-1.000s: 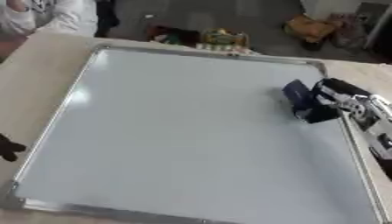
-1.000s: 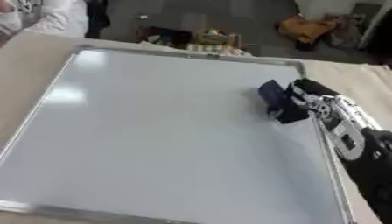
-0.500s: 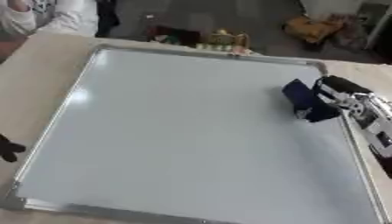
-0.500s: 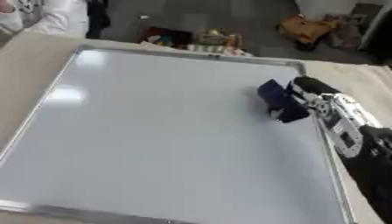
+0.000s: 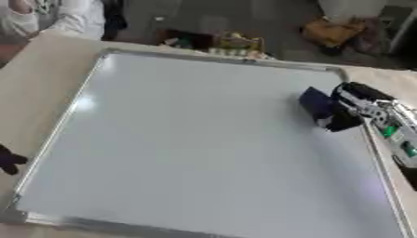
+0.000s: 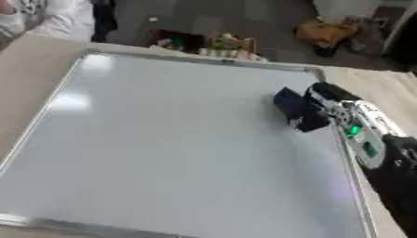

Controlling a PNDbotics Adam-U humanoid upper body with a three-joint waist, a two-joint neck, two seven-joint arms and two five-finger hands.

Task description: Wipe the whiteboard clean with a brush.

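A large whiteboard (image 5: 195, 139) with a silver frame lies flat on the beige table; its surface looks blank, with no marks showing. My right hand (image 5: 358, 100) comes in from the right edge and is curled round a dark blue brush (image 5: 319, 108), which presses on the board near its upper right side. The same brush (image 6: 295, 109) appears in the right eye view beside the arm's silver wrist. Only a dark tip of my left hand (image 5: 8, 160) shows at the left edge, beside the board's frame.
Beige table (image 5: 36, 79) surrounds the board. Beyond the far edge lies a dark floor with clutter: a small colourful object (image 5: 228, 44) and a brown bag (image 5: 330, 30). A person in white (image 5: 57, 16) stands at the far left corner.
The brush and right hand stay at nearly the same place on the board's right side; only a slight shift shows. The left hand has not moved.
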